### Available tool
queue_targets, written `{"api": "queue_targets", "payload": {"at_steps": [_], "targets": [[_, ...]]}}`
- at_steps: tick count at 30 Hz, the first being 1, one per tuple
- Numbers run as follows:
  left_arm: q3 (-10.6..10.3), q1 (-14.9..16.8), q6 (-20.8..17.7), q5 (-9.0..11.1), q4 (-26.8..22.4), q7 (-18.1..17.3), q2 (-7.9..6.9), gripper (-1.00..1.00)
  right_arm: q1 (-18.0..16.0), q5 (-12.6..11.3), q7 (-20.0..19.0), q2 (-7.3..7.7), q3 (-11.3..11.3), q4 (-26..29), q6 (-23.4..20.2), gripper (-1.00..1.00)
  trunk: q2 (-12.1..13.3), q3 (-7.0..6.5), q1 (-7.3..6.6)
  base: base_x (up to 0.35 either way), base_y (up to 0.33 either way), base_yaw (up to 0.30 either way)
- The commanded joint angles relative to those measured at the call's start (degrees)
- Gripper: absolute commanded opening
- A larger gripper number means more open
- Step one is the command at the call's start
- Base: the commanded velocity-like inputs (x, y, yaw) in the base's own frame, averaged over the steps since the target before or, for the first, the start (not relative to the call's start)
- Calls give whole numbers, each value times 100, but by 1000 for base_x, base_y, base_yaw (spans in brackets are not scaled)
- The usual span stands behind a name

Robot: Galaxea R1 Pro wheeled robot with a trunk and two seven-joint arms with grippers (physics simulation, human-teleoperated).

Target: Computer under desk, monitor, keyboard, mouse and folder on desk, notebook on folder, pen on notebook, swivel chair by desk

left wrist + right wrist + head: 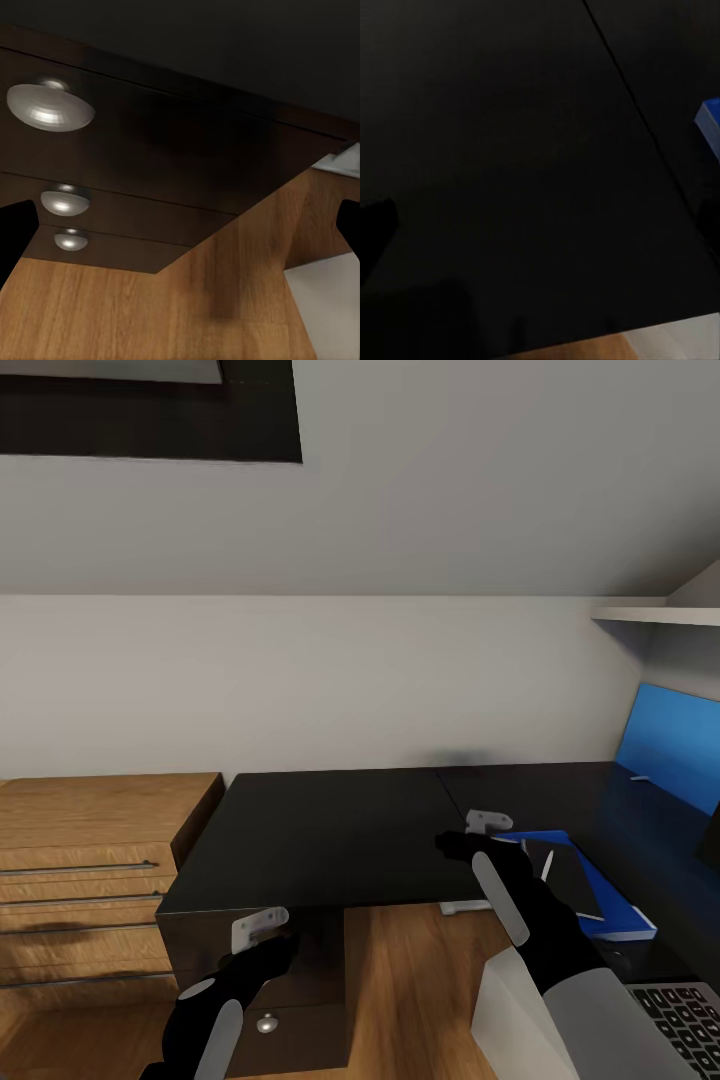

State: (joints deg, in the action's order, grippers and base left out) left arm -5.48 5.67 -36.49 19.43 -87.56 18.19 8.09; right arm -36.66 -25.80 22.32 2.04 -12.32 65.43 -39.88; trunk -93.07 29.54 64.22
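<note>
- The folder (pixel 605 908) lies on the black worktop (pixel 350 830) at my right, with the notebook (pixel 562 880) on top of it and the pen (pixel 546 865) resting as a thin white sliver near the middle of the notebook.
- My right gripper (pixel 452 844) hovers over the worktop just beside the folder's left corner; I cannot tell whether its fingers are apart or together, because the arm hides them.
- My left gripper (pixel 283 940) sits low at the front of the drawer unit (pixel 150 165), close to the knobs (pixel 51 106). Its wrist camera shows dark finger edges at both borders, so I read it as spread and holding nothing.
- Main risk: the right forearm (pixel 545 930) overlaps the stack in my head camera. A careless swing to the right could sweep the pen off the notebook or slide the notebook off the folder.
- The pen lies well in from the notebook's edges but looks light, so I judge that a nudge could still roll it off.
- Second risk: the left gripper is close enough to the drawer fronts that lifting or turning the trunk could catch a knob or the worktop's lip.
- A keyboard (pixel 685 1025) shows at the bottom right corner, partly behind my arm. I cannot tell what it rests on, so dropping the right elbow could knock it.
- A small white thing (pixel 640 777) lies near the blue panel (pixel 680 745); it is too small to identify.
</note>
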Motion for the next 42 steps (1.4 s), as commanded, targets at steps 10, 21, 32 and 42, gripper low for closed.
{"api": "queue_targets", "payload": {"at_steps": [10,21,32,42], "targets": [[-2,4,-16,61,-7,53,0,100,0,-50,62,0,-25,16,-3,100,-4,7,0,-83,0,0],[-5,4,-16,61,-7,53,0,100,1,-57,62,-2,-25,8,-2,100,-4,7,0,-313,0,0],[-5,4,-16,61,-7,53,0,100,1,-59,49,-2,-25,5,-7,100,-4,7,0,-334,0,0],[-5,4,-16,59,-7,53,0,100,1,-59,63,-4,-36,5,-11,100,-4,7,0,-335,0,0]]}}
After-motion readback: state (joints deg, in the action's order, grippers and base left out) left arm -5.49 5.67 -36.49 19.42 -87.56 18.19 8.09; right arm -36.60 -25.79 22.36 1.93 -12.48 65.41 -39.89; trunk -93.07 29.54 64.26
